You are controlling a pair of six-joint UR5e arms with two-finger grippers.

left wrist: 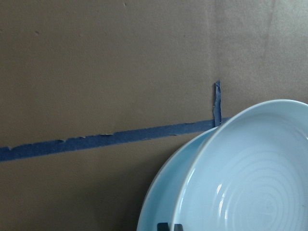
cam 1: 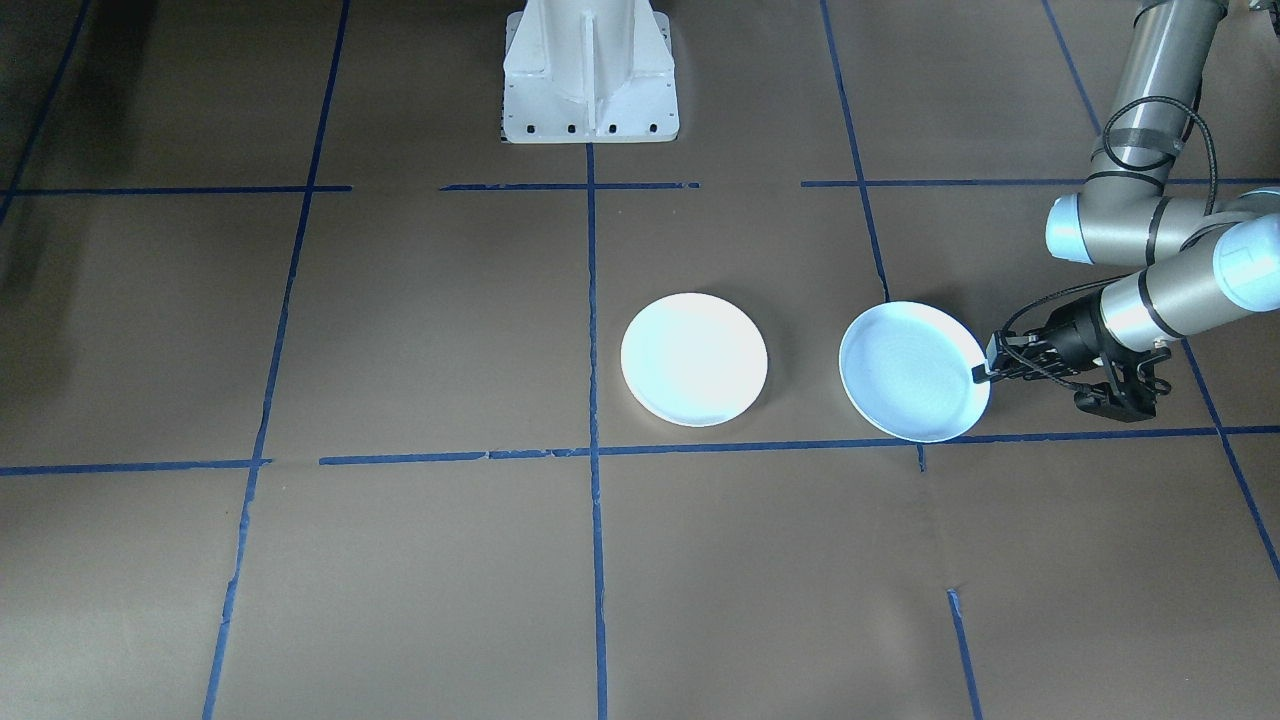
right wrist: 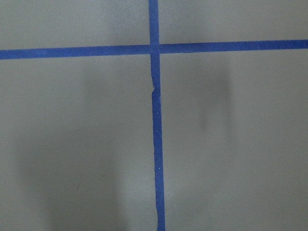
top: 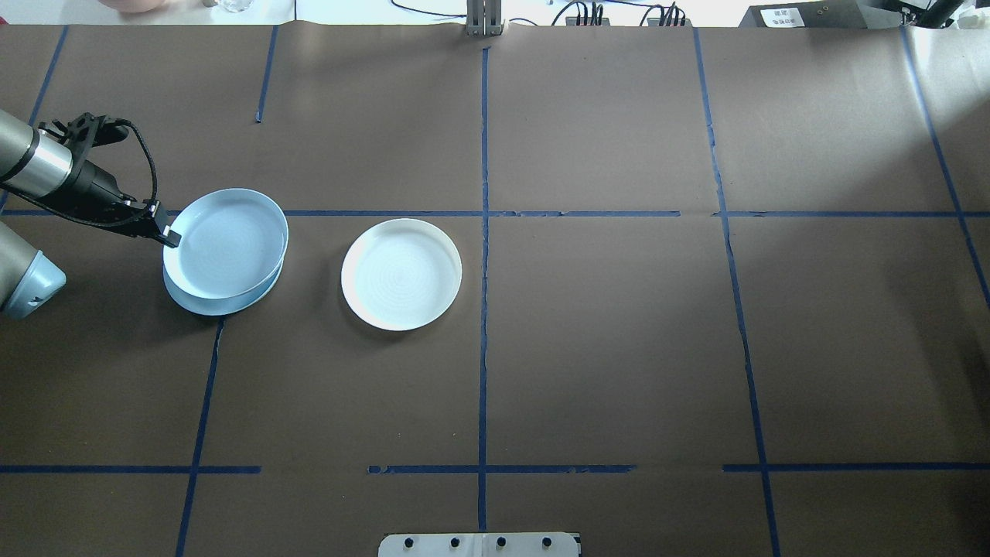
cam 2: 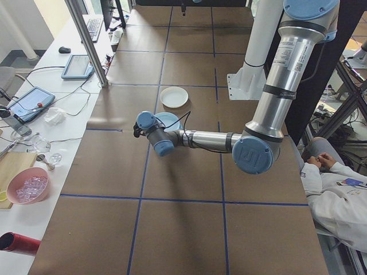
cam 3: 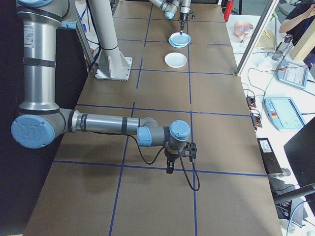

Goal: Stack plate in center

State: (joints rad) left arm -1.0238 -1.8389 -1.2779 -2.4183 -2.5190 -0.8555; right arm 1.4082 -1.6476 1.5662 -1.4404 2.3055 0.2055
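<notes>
Plate (top: 224, 244) pinched at its rim by left gripper (top: 168, 236), frame left, tilted over a second blue plate (top: 213, 303). The right gripper is empty. White plate (top: 401, 274) sits mid-frame.

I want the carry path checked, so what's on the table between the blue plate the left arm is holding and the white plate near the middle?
Nothing: in the overhead view only bare brown table covering separates the blue plate from the white plate.

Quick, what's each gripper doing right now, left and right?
Left gripper: closed on the rim of the upper blue plate, lifted and tilted over a second blue plate.
Right gripper: empty, hanging over bare table.
</notes>
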